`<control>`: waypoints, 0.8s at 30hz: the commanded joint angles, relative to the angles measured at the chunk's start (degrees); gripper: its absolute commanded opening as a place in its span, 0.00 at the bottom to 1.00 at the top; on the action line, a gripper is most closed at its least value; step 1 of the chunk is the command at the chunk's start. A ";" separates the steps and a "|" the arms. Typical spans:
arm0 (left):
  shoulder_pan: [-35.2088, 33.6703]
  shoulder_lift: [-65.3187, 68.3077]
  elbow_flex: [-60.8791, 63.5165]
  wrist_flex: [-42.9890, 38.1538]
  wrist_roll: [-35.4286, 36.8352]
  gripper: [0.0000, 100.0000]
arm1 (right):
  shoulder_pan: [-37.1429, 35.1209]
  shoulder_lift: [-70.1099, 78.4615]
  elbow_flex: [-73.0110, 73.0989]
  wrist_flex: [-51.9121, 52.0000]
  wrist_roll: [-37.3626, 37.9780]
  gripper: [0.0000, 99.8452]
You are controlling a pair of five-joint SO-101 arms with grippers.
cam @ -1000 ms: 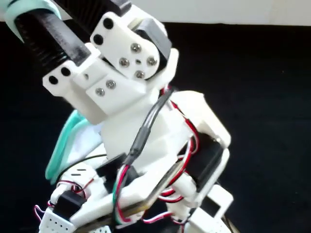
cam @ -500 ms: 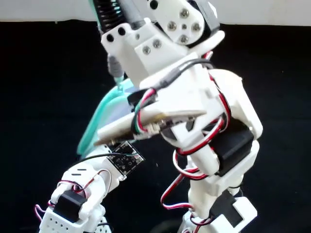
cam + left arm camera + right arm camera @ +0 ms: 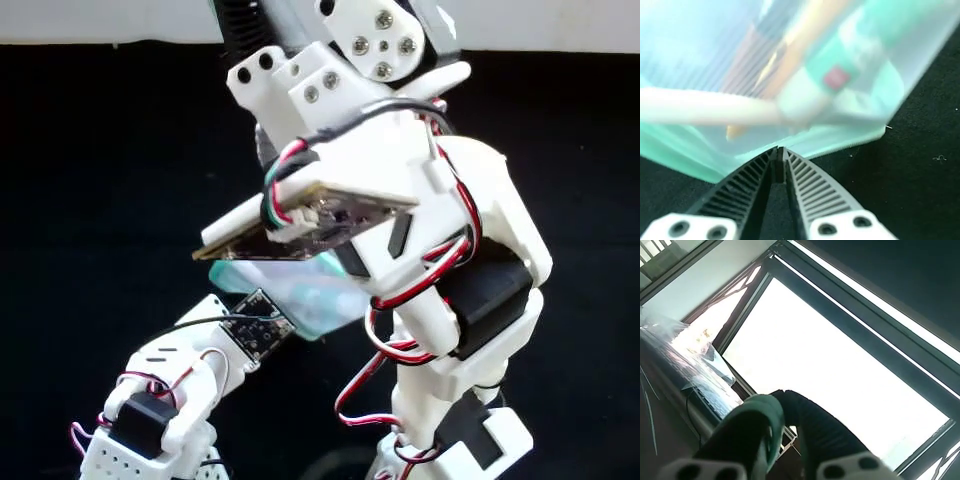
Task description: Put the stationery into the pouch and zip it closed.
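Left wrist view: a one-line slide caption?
Left gripper shut and empty beside a translucent teal plastic pouch holding stationery above black table.

No legible text or numbers anywhere — the red label [image 3: 836,78] on an item inside the pouch [image 3: 700,45] is blurred, and the circuit board [image 3: 262,326] markings are too small to read.

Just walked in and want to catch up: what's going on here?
The left gripper is shut and empty beside a see-through green pouch with pens already inside. The right gripper points up toward a window. Whether the pouch is zipped shut can't be seen.
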 commanded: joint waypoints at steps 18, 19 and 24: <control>-7.87 -0.31 -2.77 -0.97 -0.70 0.01 | 1.71 -2.51 8.66 2.42 -9.23 0.01; -8.48 -0.31 -4.35 -0.88 -0.70 0.01 | 1.80 -2.51 8.84 2.42 -9.32 0.01; -10.15 -0.31 -16.13 7.74 -0.70 0.01 | 1.80 -2.51 8.57 2.42 -9.58 0.01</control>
